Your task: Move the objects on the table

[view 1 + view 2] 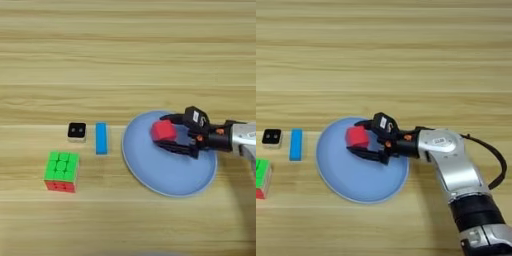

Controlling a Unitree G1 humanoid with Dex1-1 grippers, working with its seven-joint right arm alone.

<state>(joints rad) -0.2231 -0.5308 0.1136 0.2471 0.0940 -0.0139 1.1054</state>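
Wooden table (125,50): gripper (161,132) straddles red cube (163,131) over blue plate (150,175), fingers flanking; grip unclear. Best release low, withdraw right.

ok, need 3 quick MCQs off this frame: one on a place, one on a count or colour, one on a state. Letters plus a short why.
1. Where is the small red cube?
A. over the blue plate
B. beside the puzzle cube
C. on bare table

2. How many things lie on the table left of the plate?
A. one
B. three
C. five

3. What are the right gripper jaws doing?
A. spread wide, holding nothing
B. closed around the red cube
C. gripping the blue bar

Key: 1 A, the cube sits inside the plate's rim. 2 B, black block, blue bar, puzzle cube. 3 B, one black finger on each side of the cube.
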